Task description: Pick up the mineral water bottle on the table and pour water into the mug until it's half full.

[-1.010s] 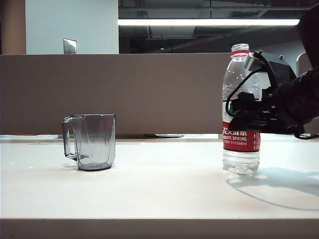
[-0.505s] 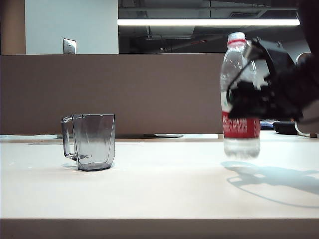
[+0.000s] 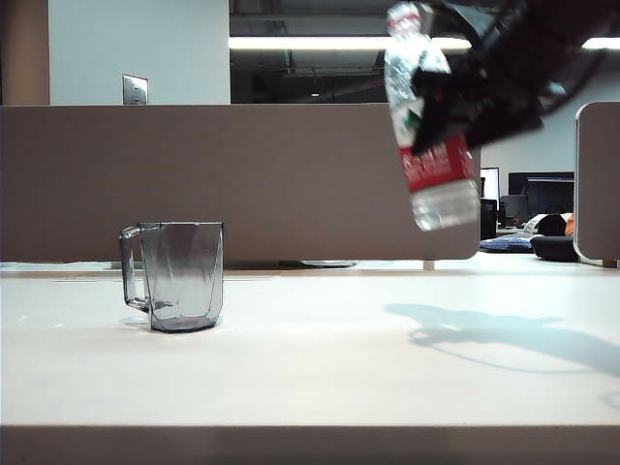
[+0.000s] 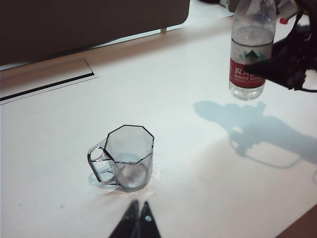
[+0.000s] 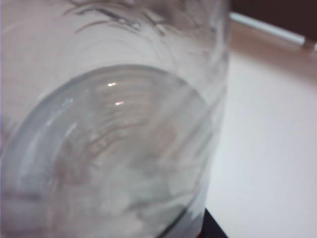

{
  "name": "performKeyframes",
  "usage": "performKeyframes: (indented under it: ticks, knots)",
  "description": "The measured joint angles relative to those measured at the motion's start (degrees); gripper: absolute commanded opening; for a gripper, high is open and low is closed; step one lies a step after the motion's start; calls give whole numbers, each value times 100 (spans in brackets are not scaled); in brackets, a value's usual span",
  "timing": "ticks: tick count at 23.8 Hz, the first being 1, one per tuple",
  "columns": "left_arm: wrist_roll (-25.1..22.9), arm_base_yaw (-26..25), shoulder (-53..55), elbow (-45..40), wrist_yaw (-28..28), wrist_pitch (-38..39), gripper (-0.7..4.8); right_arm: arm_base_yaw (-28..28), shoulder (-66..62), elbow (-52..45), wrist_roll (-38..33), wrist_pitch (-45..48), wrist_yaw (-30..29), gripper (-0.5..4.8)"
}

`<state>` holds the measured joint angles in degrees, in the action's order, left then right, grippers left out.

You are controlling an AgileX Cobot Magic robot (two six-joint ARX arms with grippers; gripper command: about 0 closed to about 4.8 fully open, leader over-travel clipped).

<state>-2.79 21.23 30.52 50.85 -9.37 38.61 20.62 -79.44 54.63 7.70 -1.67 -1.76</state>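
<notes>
One mineral water bottle (image 3: 431,136), clamped aloft in right gripper (image 3: 463,108). One mug (image 3: 174,275), on table (image 3: 310,368). Left gripper (image 4: 137,222), pinched closed, empty, well above table.

Legible text, one item only. Mineral water bottle (image 4: 251,49), held in the right gripper (image 3: 455,102), well apart from the left gripper (image 4: 138,218): red label band (image 4: 246,74) with white Latin lettering below the gripping point, reading roughly "NONGFU SPRING", partly hidden by the right gripper; white Chinese characters above it, too small to read. Green mountain logo on the white band. Nothing else readable.
</notes>
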Motion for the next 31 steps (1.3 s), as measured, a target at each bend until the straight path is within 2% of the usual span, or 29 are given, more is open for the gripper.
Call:
performKeyframes:
  ticks: [2,5,12,15,20,24,27,31]
  knots:
    - [2,2,0,0,17,-17,-5,205,0,496,424,-522,245,274]
    - [2,0,-9,17,22,-7,-5,385,-4,809,791,-782,584,274]
    - [0,2,-13,345,17,63,-5,846,-140,1163,1604,-984,1244,274]
    - [2,0,-4,507,20,63,-5,1226,-352,1211,2365,-1025,1725,274]
    - [2,2,-4,992,17,420,-5,1694,-778,1211,3071,-1021,2415,275]
    - [2,2,-9,1285,17,664,-5,1751,-1062,1213,3305,-905,2815,275]
    - [2,2,-9,1519,13,831,-5,1773,-1349,1211,3845,-870,3246,274]
    - [2,9,-2,1552,-79,852,-5,1781,-1410,1211,3989,-780,3281,274]
